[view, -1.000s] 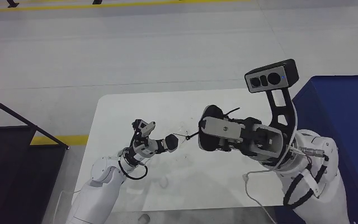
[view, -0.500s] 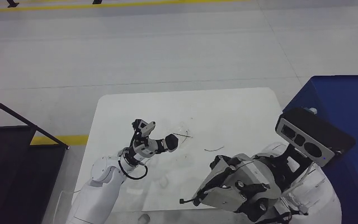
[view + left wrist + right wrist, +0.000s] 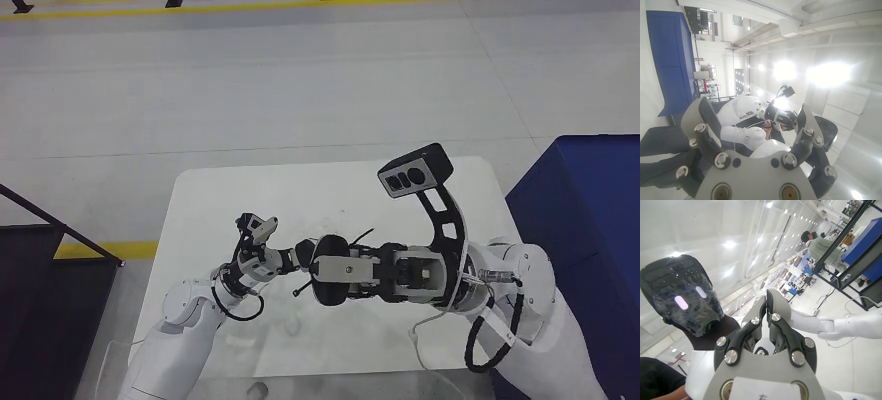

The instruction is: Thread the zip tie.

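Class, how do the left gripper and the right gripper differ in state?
The left gripper stands wide open; the right gripper is shut, pads pressed together. The left gripper's ribbed pad face is exposed; the right gripper's pads meet edge-on. Both have two grey fingers on black linkages.

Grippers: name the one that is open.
The left gripper: its jaws stand wide apart, while the right gripper is pinched shut, pad against pad.

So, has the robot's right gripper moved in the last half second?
Yes. In the top view the right gripper has swung from the table's near edge toward its middle, beside the left gripper.
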